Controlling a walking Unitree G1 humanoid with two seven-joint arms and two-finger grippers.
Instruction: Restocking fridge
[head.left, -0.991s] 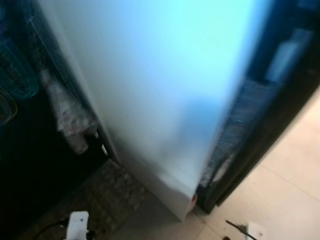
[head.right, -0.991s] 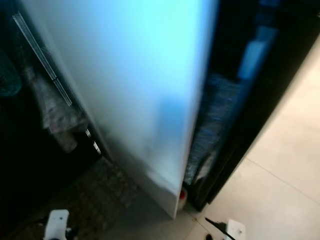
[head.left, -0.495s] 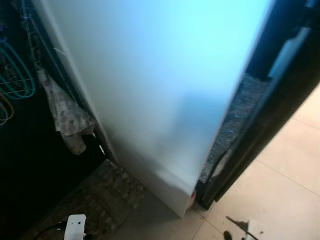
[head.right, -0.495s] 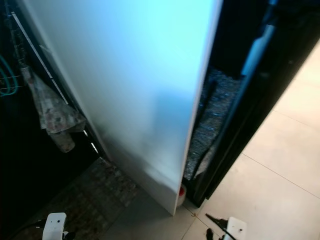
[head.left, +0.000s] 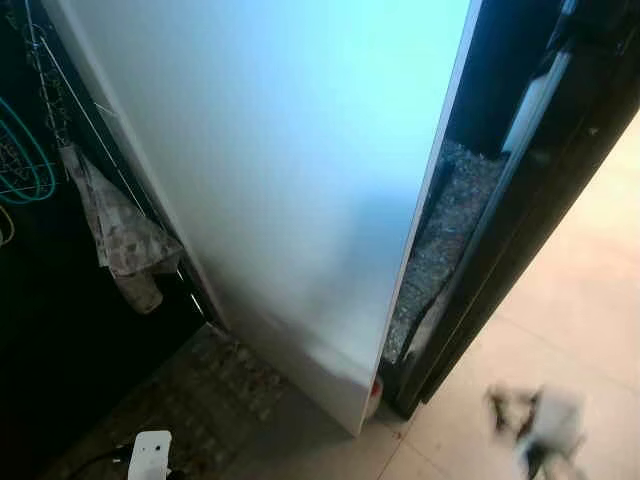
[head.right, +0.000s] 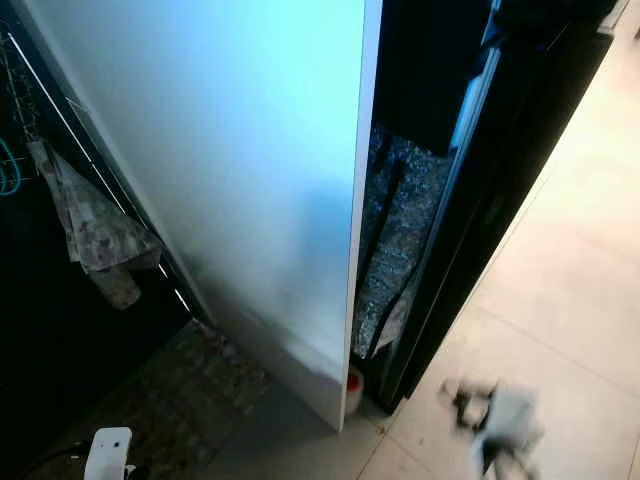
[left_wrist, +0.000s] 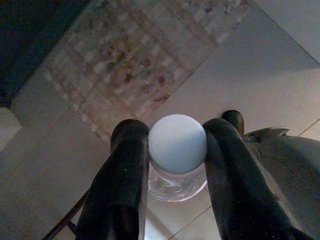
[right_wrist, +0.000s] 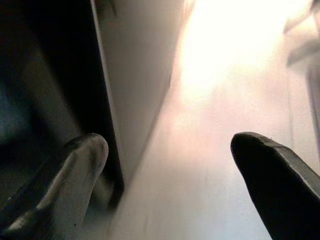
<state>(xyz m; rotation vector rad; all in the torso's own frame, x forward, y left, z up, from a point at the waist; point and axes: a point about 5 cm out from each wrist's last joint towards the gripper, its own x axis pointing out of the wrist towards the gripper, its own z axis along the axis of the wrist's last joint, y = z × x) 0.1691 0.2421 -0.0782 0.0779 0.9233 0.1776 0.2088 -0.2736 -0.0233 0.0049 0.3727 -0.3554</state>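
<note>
A tall white fridge panel (head.left: 290, 150) stands before me; I cannot tell whether it is the door or the side. Its right edge borders a dark gap with a speckled surface (head.left: 450, 220) inside. My left gripper (left_wrist: 176, 127) hangs low over the floor, shut on a clear bottle with a white cap (left_wrist: 177, 145), one finger on each side of the cap. Its white wrist part (head.left: 150, 455) shows at the bottom left. My right gripper (right_wrist: 170, 142) is open beside a pale panel edge. It is a blurred shape (head.left: 535, 425) over the tiles at lower right.
A patterned cloth (head.left: 120, 235) and teal hangers (head.left: 25, 160) hang on a rack left of the panel. A mosaic mat (head.left: 200, 400) lies below. A dark tall unit (head.left: 530, 180) stands right of the gap. Beige tile floor (head.left: 590, 300) spreads to the right.
The camera has shifted, so the gap right of the white panel shows wider. My right gripper has risen from the bottom edge and is blurred with motion.
</note>
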